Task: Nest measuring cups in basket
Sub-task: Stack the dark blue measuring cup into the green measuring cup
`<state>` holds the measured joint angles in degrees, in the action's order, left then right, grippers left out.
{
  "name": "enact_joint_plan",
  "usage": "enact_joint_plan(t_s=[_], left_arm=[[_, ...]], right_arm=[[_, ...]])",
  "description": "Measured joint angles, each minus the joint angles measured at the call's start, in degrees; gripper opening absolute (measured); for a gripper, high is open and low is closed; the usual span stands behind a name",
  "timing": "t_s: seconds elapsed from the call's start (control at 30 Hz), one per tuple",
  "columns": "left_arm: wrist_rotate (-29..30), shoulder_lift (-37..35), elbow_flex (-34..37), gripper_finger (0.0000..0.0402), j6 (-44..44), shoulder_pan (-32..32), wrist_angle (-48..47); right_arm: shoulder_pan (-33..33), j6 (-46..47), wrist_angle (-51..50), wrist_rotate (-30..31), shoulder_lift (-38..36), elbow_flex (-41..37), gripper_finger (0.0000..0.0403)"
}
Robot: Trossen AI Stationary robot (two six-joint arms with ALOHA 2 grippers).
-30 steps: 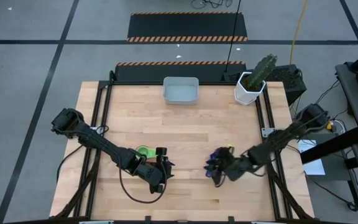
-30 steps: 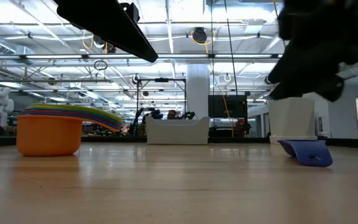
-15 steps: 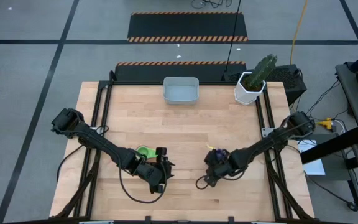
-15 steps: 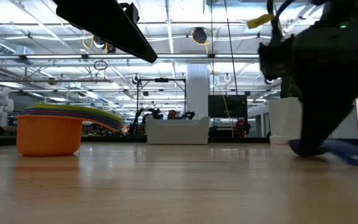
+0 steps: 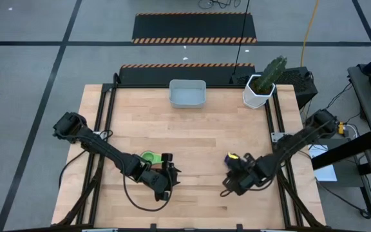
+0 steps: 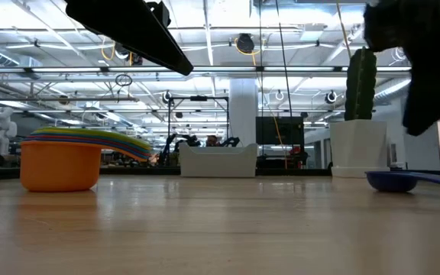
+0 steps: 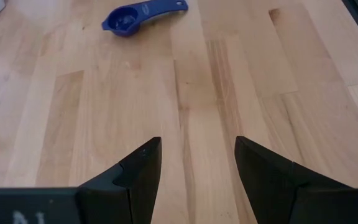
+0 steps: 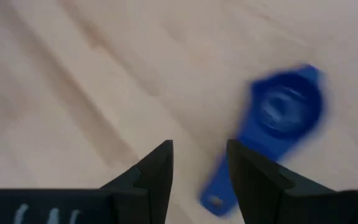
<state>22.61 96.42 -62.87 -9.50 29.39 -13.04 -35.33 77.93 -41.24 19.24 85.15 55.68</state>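
A wide hall with white roof trusses, rows of ceiling lights and a thick white column fills the background of the low view, and from above the grey floor (image 5: 31, 51) carries dark lines and two black mats edged in orange-and-black stripes (image 5: 195, 28). In the middle stands the table (image 5: 192, 129), a pale wood-plank top on a black frame. The left arm reaches in from the table's left edge, and the left gripper (image 5: 170, 175) hangs above the front of the board with its fingers (image 7: 135, 171) spread apart, nothing between them but bare planks. The right arm comes in from the right edge; the right gripper (image 5: 232, 183) sits low over the front right of the board, its fingers (image 8: 153, 171) parted and empty in the right wrist view. At the far right corner stands a white faceted pot with a green cactus (image 5: 266, 80). The basket (image 5: 187, 93), a shallow grey-blue bin, rests at the middle of the far edge with no cup visible inside it. A nested stack of measuring cups (image 6: 67, 156), orange at the bottom with yellow, green and blue rims fanned above, stands beside the left gripper; from above only its green top (image 5: 149, 156) shows. A dark blue measuring cup (image 7: 138, 15) lies alone on the wood, bowl up, just ahead of the right gripper's fingers and touching neither.
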Motion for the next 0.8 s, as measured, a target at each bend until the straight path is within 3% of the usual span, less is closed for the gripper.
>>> enact_joint_plan(t_s=[0.2, 0.43, 0.63, 0.8], left_arm=[[0.0, 0.0, 0.0, 0.0207, 0.0, 0.0, 0.0], [0.0, 0.0, 0.0, 0.0207, 0.0, 0.0, 0.3], [0.0, 0.0, 0.0, 0.0207, 0.1, 0.0, 1.0], [0.0, 0.0, 0.0, 0.0207, 0.3, 0.0, 1.0]], right_arm=[[-3.2, 13.8, -9.2, -2.1, 0.8, 0.0, 0.0143], [-4.3, 15.0, -6.8, -1.1, 1.0, -0.1, 0.0156], [-3.9, 15.9, -5.0, -1.6, 1.1, -3.9, 0.0191], [-3.0, 15.9, 2.3, -2.1, 1.0, -8.1, 0.022]])
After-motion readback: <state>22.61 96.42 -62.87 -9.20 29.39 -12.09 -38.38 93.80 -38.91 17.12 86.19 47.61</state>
